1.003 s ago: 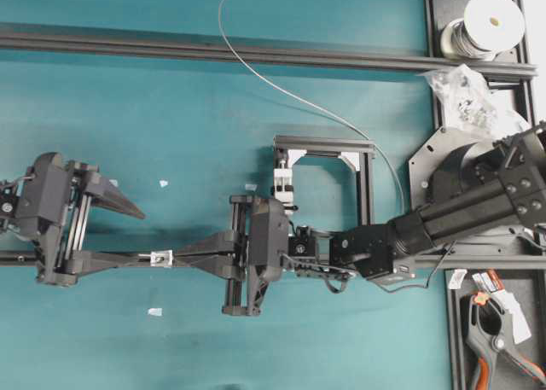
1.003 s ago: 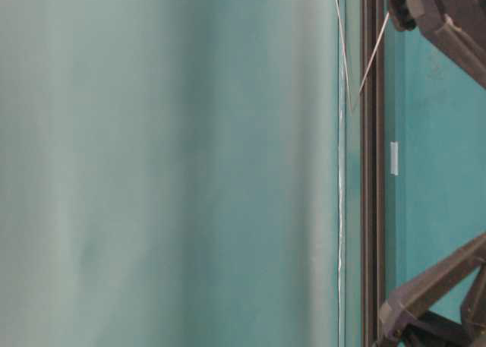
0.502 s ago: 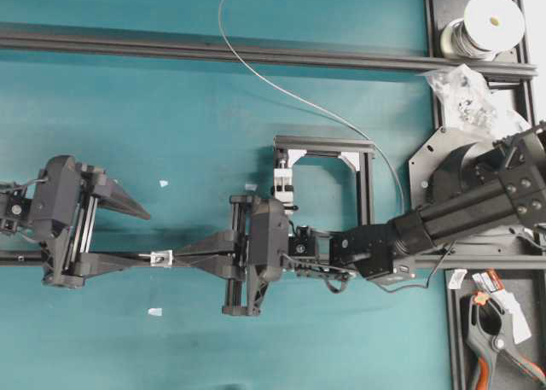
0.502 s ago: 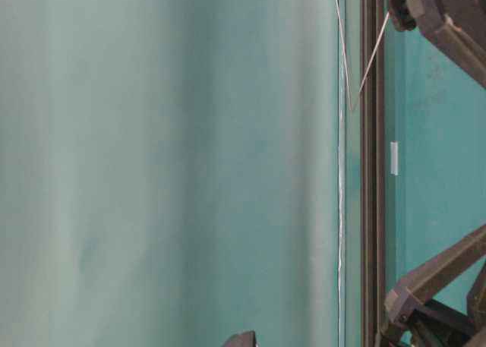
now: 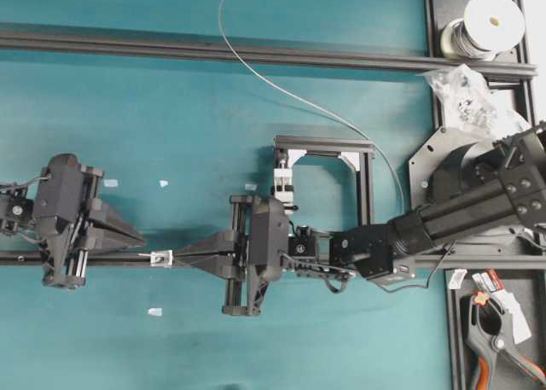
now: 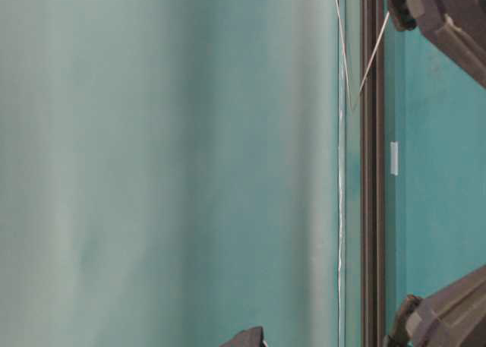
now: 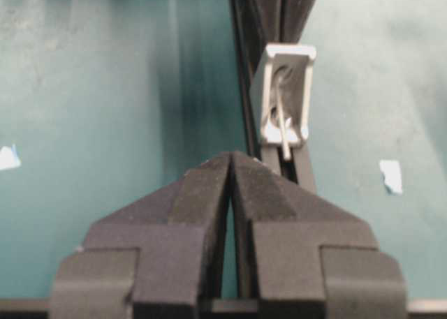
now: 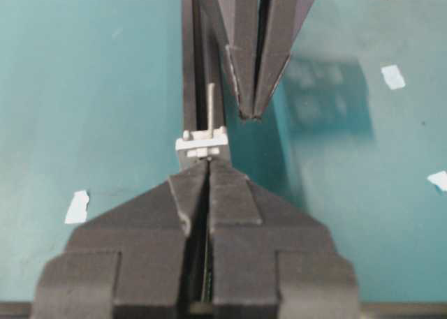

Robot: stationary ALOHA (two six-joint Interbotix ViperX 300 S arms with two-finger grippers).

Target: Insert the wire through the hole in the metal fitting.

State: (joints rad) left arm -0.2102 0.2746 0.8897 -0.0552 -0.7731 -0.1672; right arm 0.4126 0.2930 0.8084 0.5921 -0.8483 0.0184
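Overhead view: we see 2 grippers meeting at the metal fitting.
Right gripper pinches the wire; left gripper is closed, empty.

Matte black arms, wedge-shaped ribbed pincers

no readable text, labels or numbers

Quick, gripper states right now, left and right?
Left gripper: shut, holding nothing; its tips sit just short of the wire end poking through the fitting.
Right gripper: shut on the wire, right behind the fitting.
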